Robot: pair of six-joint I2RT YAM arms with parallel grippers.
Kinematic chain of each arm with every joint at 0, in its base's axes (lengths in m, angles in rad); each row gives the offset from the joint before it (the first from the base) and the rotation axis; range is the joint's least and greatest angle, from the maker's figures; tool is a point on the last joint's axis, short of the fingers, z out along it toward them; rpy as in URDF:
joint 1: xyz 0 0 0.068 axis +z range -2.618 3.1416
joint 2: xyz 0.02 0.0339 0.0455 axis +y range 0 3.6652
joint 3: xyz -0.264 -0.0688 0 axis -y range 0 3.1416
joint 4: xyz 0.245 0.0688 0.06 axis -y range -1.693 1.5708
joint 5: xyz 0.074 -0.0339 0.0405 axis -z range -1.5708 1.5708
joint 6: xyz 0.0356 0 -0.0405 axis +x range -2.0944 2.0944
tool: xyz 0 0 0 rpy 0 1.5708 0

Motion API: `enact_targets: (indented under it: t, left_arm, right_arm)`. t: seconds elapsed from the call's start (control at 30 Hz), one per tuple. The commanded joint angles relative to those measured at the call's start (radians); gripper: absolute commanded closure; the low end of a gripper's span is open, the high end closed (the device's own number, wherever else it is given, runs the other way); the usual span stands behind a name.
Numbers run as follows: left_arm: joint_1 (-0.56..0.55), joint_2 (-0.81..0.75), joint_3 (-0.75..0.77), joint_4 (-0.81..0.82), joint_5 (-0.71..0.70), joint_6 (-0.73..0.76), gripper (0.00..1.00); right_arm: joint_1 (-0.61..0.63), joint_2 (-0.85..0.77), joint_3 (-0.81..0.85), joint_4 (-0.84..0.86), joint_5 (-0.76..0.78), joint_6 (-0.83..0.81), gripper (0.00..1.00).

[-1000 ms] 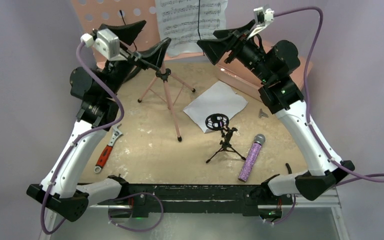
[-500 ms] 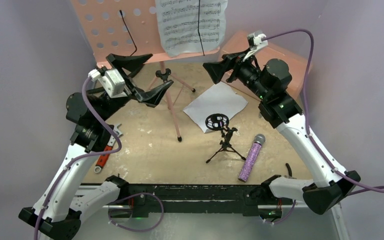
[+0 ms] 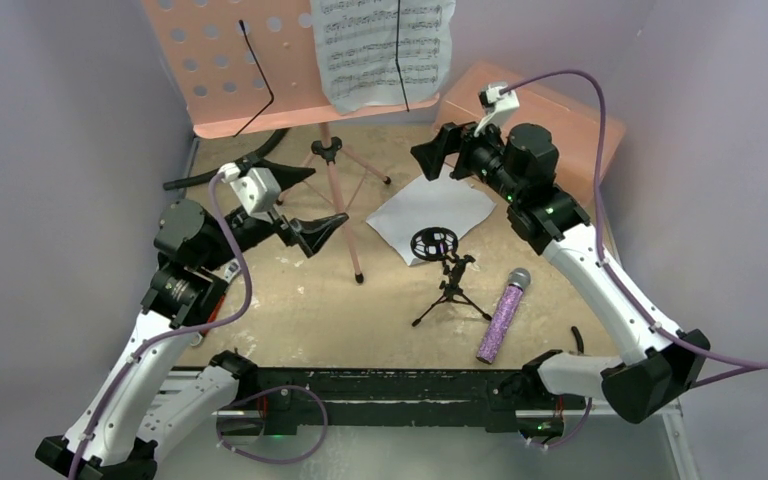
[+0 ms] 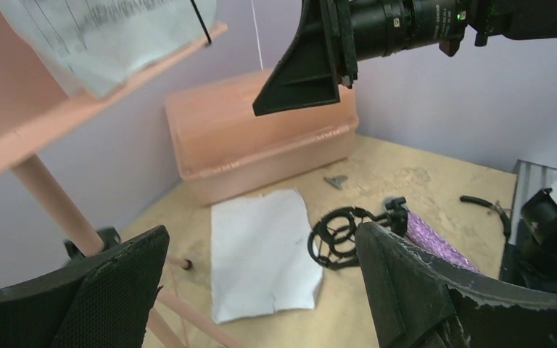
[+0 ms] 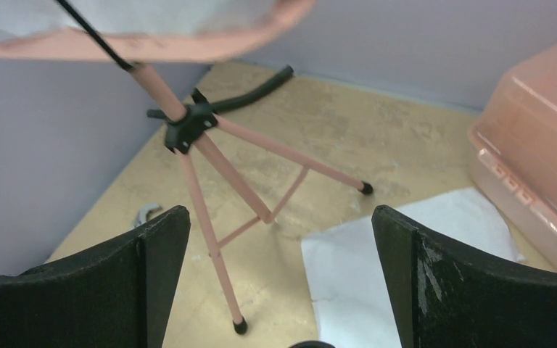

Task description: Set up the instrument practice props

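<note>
The music stand (image 3: 295, 100) is pale pink with round holes; its page (image 3: 360, 50) is white with black staves. The loose sheet (image 3: 430, 210) is plain white, the mic stand (image 3: 450, 290) black, the microphone (image 3: 500, 320) glittery purple, the bench (image 3: 290, 300) mottled tan.

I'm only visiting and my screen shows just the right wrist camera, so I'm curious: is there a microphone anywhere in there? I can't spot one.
Observer: Yes. A purple glitter microphone lies flat near the front, on the right side, and nothing is holding it.
Visitor: Does it have something to sit in?
Observer: A small black tripod stand with a ring on top stands just left of it. The microphone is not in the ring.
Visitor: I only see pink legs. What's up top?
Observer: A page of sheet music rests on the desk of the pink music stand.
</note>
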State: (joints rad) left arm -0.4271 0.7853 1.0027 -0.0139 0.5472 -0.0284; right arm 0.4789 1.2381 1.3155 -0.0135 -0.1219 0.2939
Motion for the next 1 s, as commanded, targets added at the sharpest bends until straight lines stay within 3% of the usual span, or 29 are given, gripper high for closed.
enact_targets:
  t: [0.0, 0.3, 0.73, 0.97]
  left_arm:
    - [-0.004, -0.016, -0.047, -0.068, 0.001, -0.060, 0.01]
    - [-0.004, -0.014, -0.183, -0.106, -0.043, -0.164, 0.01]
    - [-0.004, 0.059, -0.344, -0.090, -0.422, -0.561, 0.01]
    - [-0.004, 0.156, -0.339, -0.013, -0.421, -0.756, 0.01]
  right_arm:
    - [-0.018, 0.013, -0.053, -0.026, 0.043, 0.021, 0.02]
    - [-0.117, 0.065, -0.159, -0.051, 0.057, 0.145, 0.02]
    - [-0.209, 0.275, -0.147, -0.156, 0.038, 0.198, 0.02]
    - [-0.228, 0.425, -0.120, -0.181, 0.175, 0.181, 0.02]
